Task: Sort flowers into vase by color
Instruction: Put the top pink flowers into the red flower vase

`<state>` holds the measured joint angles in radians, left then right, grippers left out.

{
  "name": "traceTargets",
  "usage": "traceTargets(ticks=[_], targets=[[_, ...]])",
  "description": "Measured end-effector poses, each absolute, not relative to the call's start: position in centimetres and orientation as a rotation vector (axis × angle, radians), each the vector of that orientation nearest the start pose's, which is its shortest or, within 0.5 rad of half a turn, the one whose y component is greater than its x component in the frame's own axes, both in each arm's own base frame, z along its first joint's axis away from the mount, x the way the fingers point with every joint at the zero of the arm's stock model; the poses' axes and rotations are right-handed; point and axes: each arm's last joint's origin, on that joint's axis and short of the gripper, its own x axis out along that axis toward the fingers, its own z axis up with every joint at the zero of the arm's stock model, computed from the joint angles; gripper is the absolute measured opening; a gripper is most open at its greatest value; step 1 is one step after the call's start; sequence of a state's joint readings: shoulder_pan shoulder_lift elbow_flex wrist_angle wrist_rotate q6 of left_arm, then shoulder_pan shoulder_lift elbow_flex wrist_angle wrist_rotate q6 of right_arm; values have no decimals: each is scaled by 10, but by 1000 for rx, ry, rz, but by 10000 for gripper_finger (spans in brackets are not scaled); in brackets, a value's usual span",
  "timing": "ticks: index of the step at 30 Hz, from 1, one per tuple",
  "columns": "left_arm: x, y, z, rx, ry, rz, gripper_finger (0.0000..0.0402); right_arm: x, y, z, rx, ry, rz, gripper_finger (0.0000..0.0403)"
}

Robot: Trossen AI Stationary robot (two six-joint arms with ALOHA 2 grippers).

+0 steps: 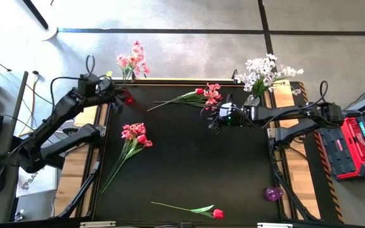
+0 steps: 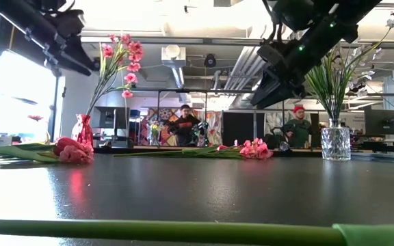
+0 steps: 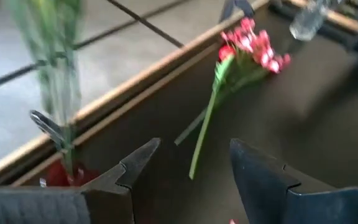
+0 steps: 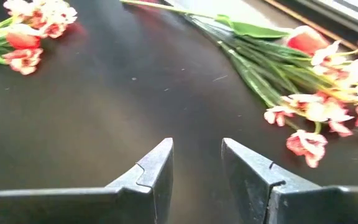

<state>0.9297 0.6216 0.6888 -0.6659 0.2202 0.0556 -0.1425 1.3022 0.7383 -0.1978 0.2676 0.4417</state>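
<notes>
Four cameras on one dark tabletop (image 1: 189, 171).
One looks straight down from overhead; one sits at surface level, facing the room. Each wrist camera peers closely past its own pincer, and both catch the pink spray (image 3: 253, 46) lying ahead of the right pincer (image 4: 196, 165).

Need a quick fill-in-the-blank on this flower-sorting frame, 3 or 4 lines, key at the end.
1. The clear vase at the table's far right holds ____ blossoms.
2. The red vase by the left end effector holds ____ blossoms.
3. The single tulip lying at the near table edge is ____.
4. The right end effector, beside a pink bunch, holds ____.

Missing words: white; pink; red; nothing
</notes>
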Motion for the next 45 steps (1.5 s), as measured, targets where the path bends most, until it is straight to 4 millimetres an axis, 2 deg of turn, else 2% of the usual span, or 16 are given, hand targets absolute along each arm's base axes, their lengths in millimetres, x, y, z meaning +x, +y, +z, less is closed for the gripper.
traceTargets(ticks=[5, 11, 17, 24, 30, 36, 40, 42, 45], targets=[[86, 87, 275, -308, 590, 607, 156, 254, -45, 212, 375, 658, -570, 126], [95, 80, 273, -306, 605, 522, 137, 255, -44, 212, 498, 625, -609, 126], [110, 73, 268, -343, 654, 424, 128, 255, -42, 211, 638, 619, -575, 126], [138, 62, 258, -359, 730, 288, 128, 254, -32, 208, 864, 661, -553, 126], [178, 61, 249, -295, 705, 241, 128, 249, -13, 202, 939, 747, -578, 126], [215, 66, 222, -317, 754, 218, 128, 244, 11, 199, 959, 811, -579, 126], [219, 64, 199, -459, 911, 293, 125, 242, 23, 198, 958, 817, -597, 126], [219, 65, 188, -456, 985, 385, 120, 241, 26, 197, 942, 810, -617, 126], [228, 70, 178, -421, 982, 446, 113, 240, 28, 197, 916, 793, -634, 126]])
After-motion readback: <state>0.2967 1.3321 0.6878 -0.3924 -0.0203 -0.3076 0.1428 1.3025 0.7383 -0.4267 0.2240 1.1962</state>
